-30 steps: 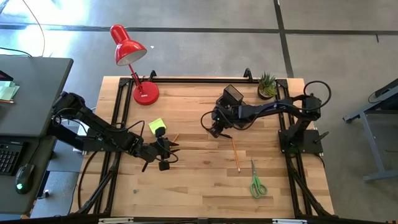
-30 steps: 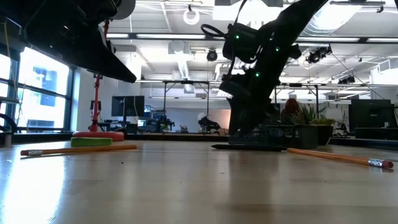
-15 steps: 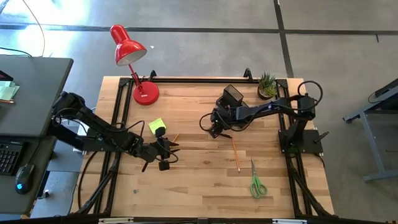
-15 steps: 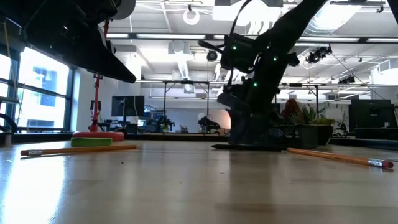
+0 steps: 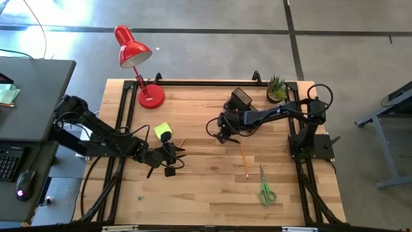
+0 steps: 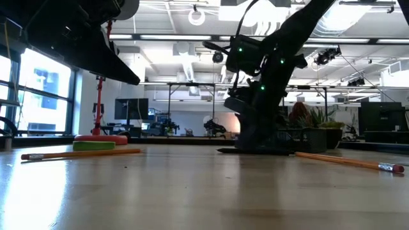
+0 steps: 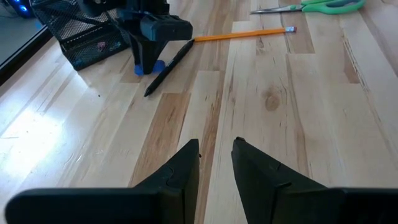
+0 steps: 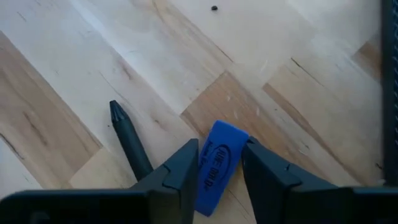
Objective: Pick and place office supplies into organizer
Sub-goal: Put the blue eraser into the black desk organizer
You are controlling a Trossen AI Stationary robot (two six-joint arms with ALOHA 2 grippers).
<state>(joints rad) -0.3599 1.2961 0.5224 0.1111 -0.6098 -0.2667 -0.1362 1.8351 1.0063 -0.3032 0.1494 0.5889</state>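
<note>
A blue eraser (image 8: 219, 171) lies on the table beside a dark pen (image 8: 130, 146), just in front of the black mesh organizer (image 5: 241, 98). My right gripper (image 8: 219, 152) stands over the eraser, closed on it. My left gripper (image 7: 216, 155) hovers open over bare wood at the table's left middle, with nothing between its fingers. An orange pencil (image 5: 244, 160) and green-handled scissors (image 5: 265, 187) lie toward the near right. The yellow-green sticky-note block (image 5: 162, 131) and a second pencil (image 5: 181, 143) lie near my left gripper. My right gripper pinches the blue eraser by its two long sides (image 8: 205, 163) between its two fingers, which lie across it. The fingers come steeply from above. The eraser lies on the table, next to the pen.
A red desk lamp (image 5: 138, 64) stands at the far left and a small potted plant (image 5: 277, 89) at the far right, next to the organizer. Bare wood lies between the two grippers and along the near edge.
My right gripper has sunk a little toward the table beside the pen while closing.
</note>
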